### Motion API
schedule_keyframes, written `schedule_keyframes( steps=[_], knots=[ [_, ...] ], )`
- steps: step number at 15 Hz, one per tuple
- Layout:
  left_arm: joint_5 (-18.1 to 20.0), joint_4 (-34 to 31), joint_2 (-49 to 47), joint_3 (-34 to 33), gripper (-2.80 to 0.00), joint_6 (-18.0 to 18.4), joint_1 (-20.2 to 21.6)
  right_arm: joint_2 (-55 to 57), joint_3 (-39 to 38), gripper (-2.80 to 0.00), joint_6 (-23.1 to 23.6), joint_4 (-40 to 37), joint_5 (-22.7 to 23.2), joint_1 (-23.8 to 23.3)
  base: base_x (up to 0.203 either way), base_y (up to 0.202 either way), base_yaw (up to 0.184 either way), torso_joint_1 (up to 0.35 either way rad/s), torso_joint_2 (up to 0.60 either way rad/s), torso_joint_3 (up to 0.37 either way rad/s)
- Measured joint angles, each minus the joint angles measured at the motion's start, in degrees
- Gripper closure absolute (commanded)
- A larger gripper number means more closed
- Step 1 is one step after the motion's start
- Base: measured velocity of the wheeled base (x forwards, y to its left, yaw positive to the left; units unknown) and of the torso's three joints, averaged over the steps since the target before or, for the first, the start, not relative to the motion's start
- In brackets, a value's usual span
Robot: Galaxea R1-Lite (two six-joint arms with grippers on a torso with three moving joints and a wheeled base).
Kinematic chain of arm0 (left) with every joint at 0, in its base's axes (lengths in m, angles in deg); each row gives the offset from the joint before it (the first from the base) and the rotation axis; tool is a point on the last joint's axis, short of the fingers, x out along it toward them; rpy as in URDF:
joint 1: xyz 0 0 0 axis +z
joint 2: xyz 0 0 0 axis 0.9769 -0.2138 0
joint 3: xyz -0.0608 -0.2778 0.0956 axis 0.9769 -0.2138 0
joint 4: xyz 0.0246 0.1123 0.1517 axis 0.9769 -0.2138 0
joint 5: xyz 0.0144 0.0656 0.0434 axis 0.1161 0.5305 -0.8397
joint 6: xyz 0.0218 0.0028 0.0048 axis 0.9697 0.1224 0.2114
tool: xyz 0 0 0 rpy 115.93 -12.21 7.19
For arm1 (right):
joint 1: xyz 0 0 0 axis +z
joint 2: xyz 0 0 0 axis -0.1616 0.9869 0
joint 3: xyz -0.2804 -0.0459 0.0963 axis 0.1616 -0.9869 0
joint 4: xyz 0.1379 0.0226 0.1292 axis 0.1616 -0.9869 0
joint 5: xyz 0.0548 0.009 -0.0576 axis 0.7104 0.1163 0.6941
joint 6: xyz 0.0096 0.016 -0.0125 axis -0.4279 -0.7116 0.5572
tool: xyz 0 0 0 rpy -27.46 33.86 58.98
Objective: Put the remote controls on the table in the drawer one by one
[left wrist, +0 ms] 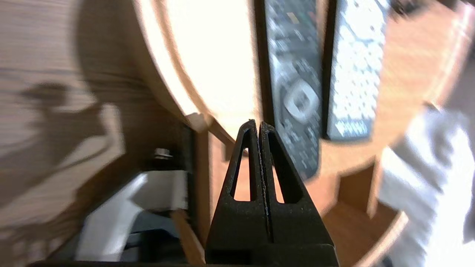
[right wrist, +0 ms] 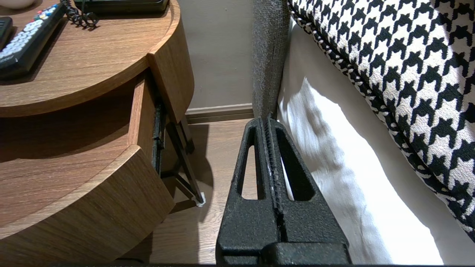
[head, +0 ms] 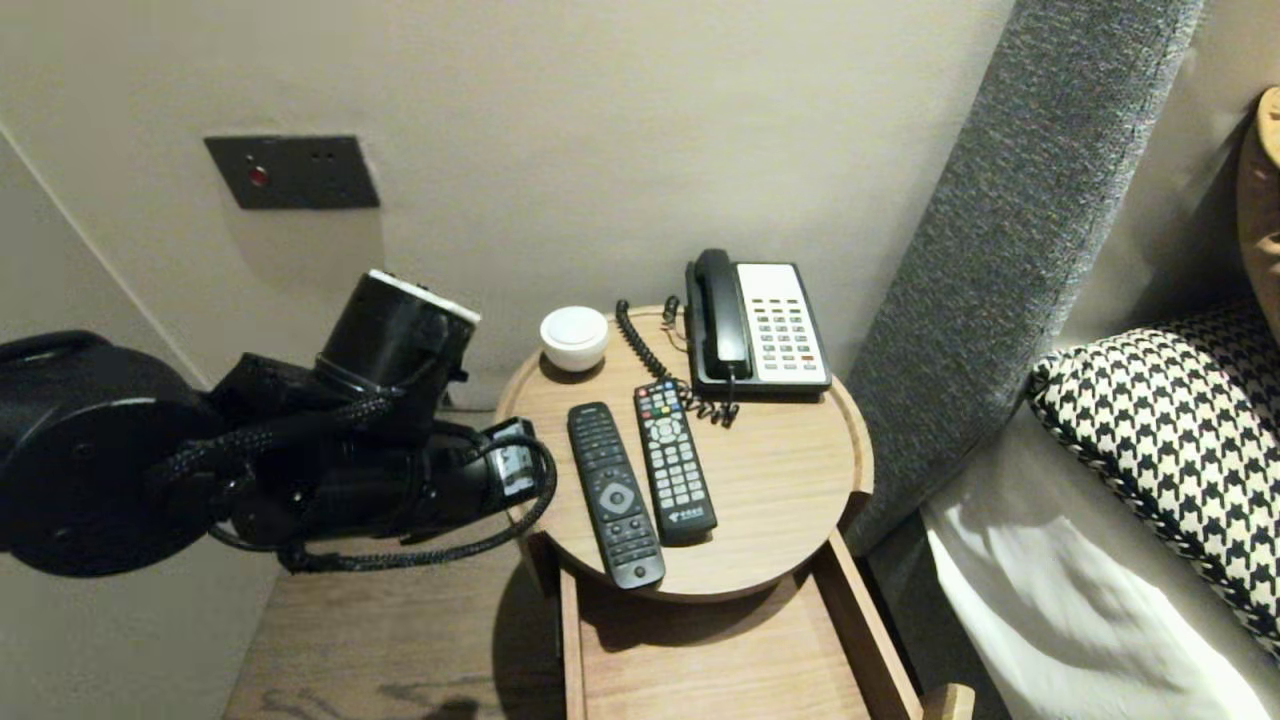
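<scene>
My left arm [head: 400,470] reaches in from the left, beside the round wooden bedside table [head: 790,480]. The left gripper [left wrist: 258,124] is shut and empty, its tips over the table's front left rim [left wrist: 167,78], just short of the near end of a black remote [head: 615,495] [left wrist: 297,100]. A second remote with pale buttons [head: 675,465] [left wrist: 354,74] lies next to it. My right gripper [right wrist: 268,120] is shut and empty, hanging low over the floor between the table [right wrist: 92,63] and the bed.
A black-and-white telephone [head: 760,325] and a small white bowl [head: 574,337] stand at the table's back. Below the top, a drawer [head: 700,660] [right wrist: 74,178] is pulled open. To the right are a grey headboard [head: 1000,230], a white sheet [right wrist: 334,155] and a houndstooth pillow [head: 1180,440].
</scene>
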Motion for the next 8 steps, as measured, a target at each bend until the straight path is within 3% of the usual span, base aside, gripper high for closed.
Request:
schedule_keyframes(
  steps=[4,8],
  knots=[
    [-3.2,-14.5,-4.7,13.8,0.00,-1.5,0.2,0.0,0.0,0.00,0.0,0.0,0.0,0.0,0.000,0.000,0.000,0.000,0.00,0.000],
    [-0.4,-28.4,-13.4,29.1,0.00,-5.8,0.1,0.0,0.0,0.00,0.0,0.0,0.0,0.0,0.000,0.000,0.000,0.000,0.00,0.000]
  ],
)
